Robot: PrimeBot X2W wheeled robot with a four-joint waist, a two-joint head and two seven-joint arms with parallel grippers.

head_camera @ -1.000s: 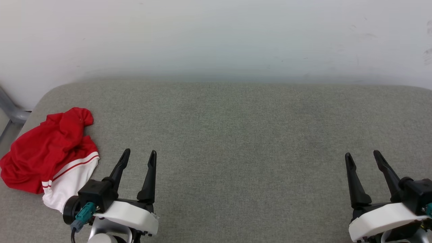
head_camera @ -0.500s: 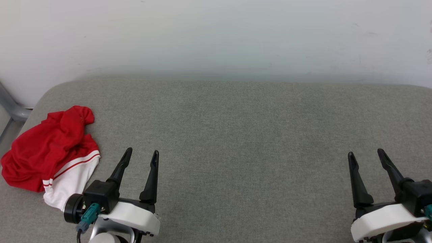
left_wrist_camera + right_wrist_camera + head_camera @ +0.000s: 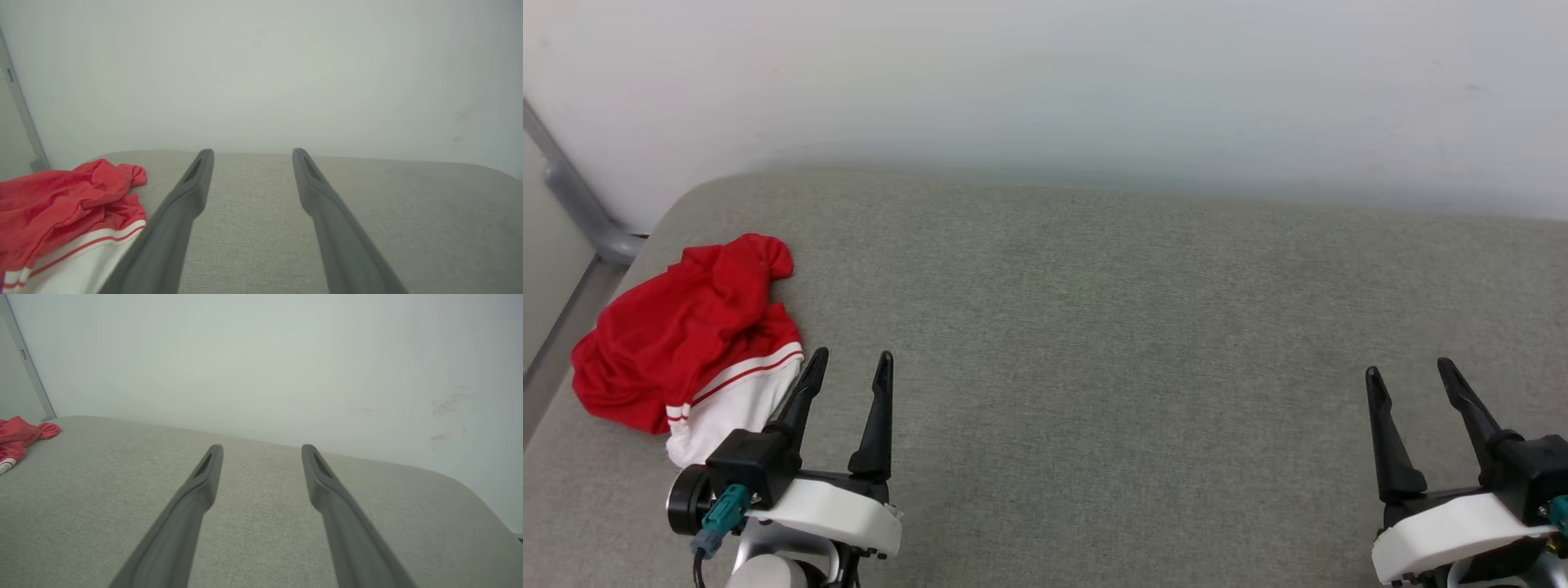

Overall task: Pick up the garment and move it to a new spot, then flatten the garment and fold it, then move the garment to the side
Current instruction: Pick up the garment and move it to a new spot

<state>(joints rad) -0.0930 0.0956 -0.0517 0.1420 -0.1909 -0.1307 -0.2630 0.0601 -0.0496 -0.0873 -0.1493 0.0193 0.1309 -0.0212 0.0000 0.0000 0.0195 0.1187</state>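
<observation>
**tinker_a:** ok so what actually changed just now? Nearest the camera, the left gripper has its jaws spread wide with nothing in them. Its outer finger now sits just beside the white sleeve. A second ago there was a clear strip of cushion between them.

**bolt_b:** yeah, and the right gripper is spread and empty too. It's at the lower right of the head view same as before, well apart from the shirt.

**tinker_a:** The garment is a crumpled red heap on the left end of the grey cushion. It looks shifted right in the head view, but so does the cushion's edge. More of the metal rail shows now too, over at the far left against the wall. So I'd say the camera turned left and the shirt didn't budge.

**bolt_b:** agreed. My read is the robot's swinging toward the heap and lining the left arm up for the first pick. Nothing's lifted yet, so flatten, fold and move aside are all ahead.
</observation>
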